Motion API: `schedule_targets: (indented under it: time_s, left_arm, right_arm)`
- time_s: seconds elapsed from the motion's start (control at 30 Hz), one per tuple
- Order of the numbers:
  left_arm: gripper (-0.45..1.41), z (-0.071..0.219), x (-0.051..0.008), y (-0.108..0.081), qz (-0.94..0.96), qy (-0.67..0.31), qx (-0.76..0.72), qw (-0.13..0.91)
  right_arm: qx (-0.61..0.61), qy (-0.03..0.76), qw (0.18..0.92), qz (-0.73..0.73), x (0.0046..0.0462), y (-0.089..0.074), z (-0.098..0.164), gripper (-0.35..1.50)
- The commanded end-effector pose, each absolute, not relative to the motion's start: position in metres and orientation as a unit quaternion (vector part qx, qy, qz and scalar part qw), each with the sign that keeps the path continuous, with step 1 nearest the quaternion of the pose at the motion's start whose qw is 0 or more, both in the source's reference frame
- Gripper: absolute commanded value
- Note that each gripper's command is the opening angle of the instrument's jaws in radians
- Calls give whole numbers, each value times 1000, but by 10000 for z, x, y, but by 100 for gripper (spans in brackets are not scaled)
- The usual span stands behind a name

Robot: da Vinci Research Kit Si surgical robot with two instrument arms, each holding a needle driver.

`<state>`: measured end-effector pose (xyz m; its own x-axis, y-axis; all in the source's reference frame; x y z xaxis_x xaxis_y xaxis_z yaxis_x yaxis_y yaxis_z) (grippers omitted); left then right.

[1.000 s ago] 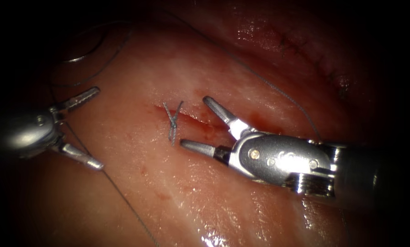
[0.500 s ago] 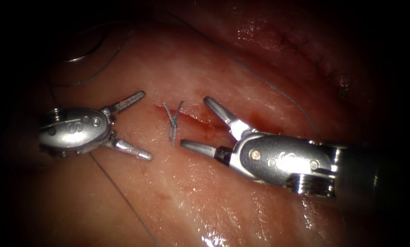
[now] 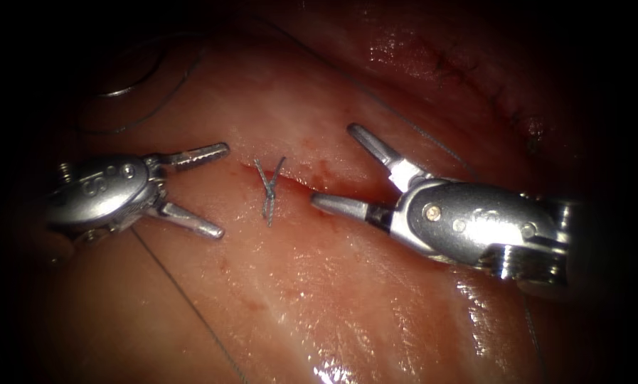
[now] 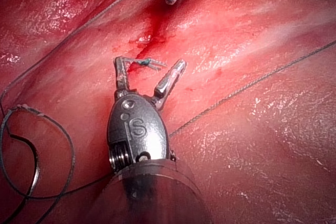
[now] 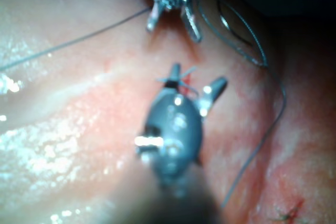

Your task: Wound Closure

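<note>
- The left claw (image 3: 219,190) sits on the left side of the cut, jaws spread apart and holding nothing; its tips point right toward the knot.
- The right claw (image 3: 333,167) lies on the right side of the cut, also spread wide and empty, one jaw over the far edge of the wound, the other low beside the cut's line.
- Between the two claws stands the knot with its cut ends of thread (image 3: 269,188), a small crossed pair of stubs rising from the left end of the cut (image 3: 311,186). In the left wrist view the same stubs (image 4: 149,64) lie just between the left claw's (image 4: 149,74) open jaws, so the left claw looks the nearer of the two to them.
- The cut's long axis runs from the knot rightward toward the right claw, with red fluid (image 3: 333,192) along it.
- The needle (image 3: 130,87) lies free on the tissue (image 3: 297,299) at the far left, well apart from both claws, not in the tissue as far as I can tell; by my reading the left arm is the closer one to it.
- Loose thread (image 3: 183,302) trails across the near left of the tissue, and another strand runs along the far right.
- An older stitched line (image 3: 475,78) shows far right.
</note>
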<state>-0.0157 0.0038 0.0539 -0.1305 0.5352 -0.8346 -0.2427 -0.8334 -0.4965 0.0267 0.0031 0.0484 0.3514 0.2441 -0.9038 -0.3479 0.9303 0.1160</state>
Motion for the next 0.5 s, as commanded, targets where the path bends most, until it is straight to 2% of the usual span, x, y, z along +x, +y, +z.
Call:
schedule_targets:
  time_s: [0.03, 0.5]
  left_arm:
    - [62, 545, -161, 31, 744, -123, -604, 256]
    - [71, 526, -86, 53, 834, -40, -481, 267]
  right_arm:
    - [-47, 542, 819, 182, 273, 32, 493, 116]
    - [0, 507, 838, 202, 268, 21, 535, 109]
